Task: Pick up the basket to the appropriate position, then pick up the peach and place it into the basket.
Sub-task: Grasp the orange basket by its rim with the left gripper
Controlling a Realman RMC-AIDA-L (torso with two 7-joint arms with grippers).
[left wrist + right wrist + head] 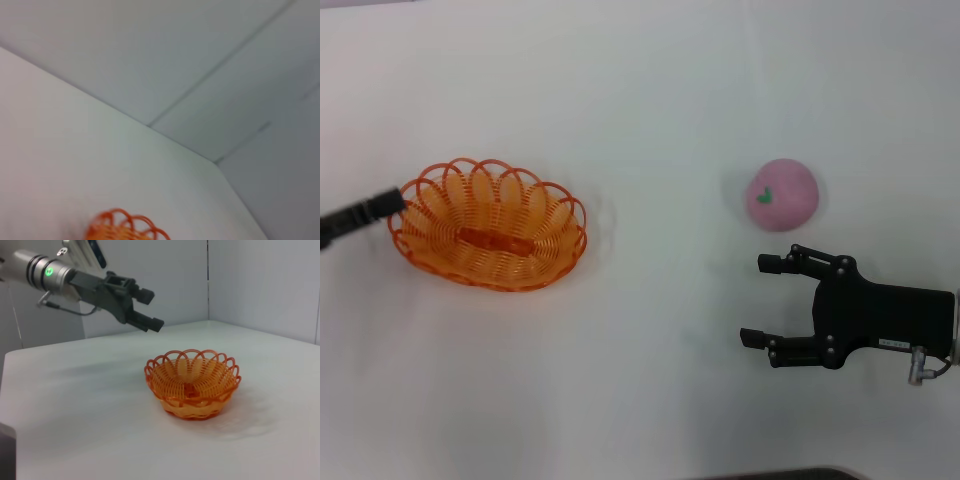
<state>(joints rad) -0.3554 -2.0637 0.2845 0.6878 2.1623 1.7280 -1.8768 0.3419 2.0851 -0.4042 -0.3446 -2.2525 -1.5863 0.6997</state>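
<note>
The basket (488, 224) was seen on the white table (650, 90), toward the robot's left side, resting on its base with nothing inside it. The peach (782, 194) was found well apart from it, on the right side of the table, with its green leaf mark turned toward the head camera.

In the head view only a dark tip of the left gripper (365, 212) was shown, at the basket's left rim; contact could not be judged from there. In the right wrist view, the left gripper (150, 307) was shown from the side, raised above the table and clear of the basket (192, 384), with its two fingers parted and nothing held between them.

The right gripper (758, 300) was seen only in the head view, just in front of the peach and not touching it. Its fingers were spread wide and nothing was gripped.

In the left wrist view, only a few scalloped loops of the basket's rim (127, 227) were shown at the frame's edge, with the bare table (75, 165) and the wall beyond. The peach was visible in neither wrist view.
</note>
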